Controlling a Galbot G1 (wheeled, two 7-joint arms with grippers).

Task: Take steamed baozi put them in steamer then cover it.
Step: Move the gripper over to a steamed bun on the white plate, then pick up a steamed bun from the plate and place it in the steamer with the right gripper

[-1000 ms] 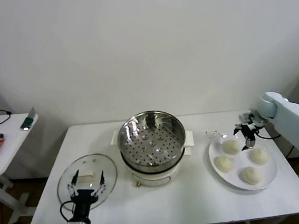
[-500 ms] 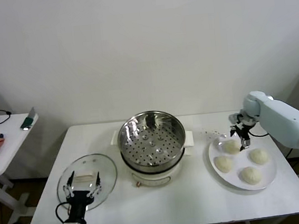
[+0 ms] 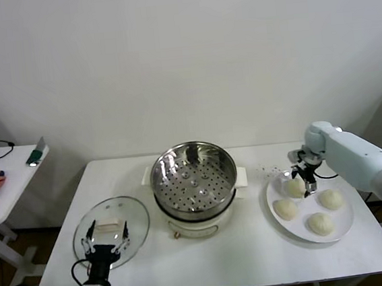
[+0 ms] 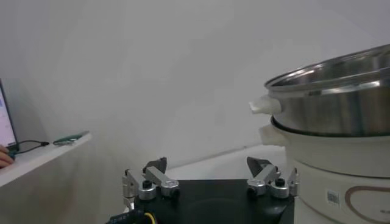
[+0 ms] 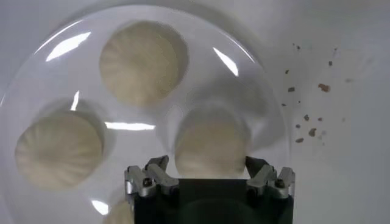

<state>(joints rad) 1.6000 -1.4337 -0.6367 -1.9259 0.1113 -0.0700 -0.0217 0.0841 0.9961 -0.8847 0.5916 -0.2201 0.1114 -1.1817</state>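
Note:
Several cream-white steamed baozi lie on a white plate (image 3: 349, 217) at the right, among them the back-left one (image 3: 295, 187) and two nearer (image 3: 286, 209) (image 3: 320, 223). My right gripper (image 3: 301, 176) hangs just over the back-left one. In the right wrist view that gripper (image 5: 207, 163) is open, one finger on each side of this baozi (image 5: 211, 143), with a small gap visible on one side. The steel steamer (image 3: 194, 176) stands empty and uncovered on its cream pot base (image 3: 193, 225) at the table's middle. My left gripper (image 3: 106, 240) is open near the front left edge.
A clear glass lid (image 3: 134, 216) with a white handle (image 3: 109, 225) lies flat left of the pot, just beyond my left gripper (image 4: 207, 163). Crumbs (image 3: 271, 170) dot the table behind the plate. A side table (image 3: 12, 180) with a person's hand stands far left.
My right gripper has moved down over the back-left baozi. The left gripper has drawn back slightly toward the table's front edge.

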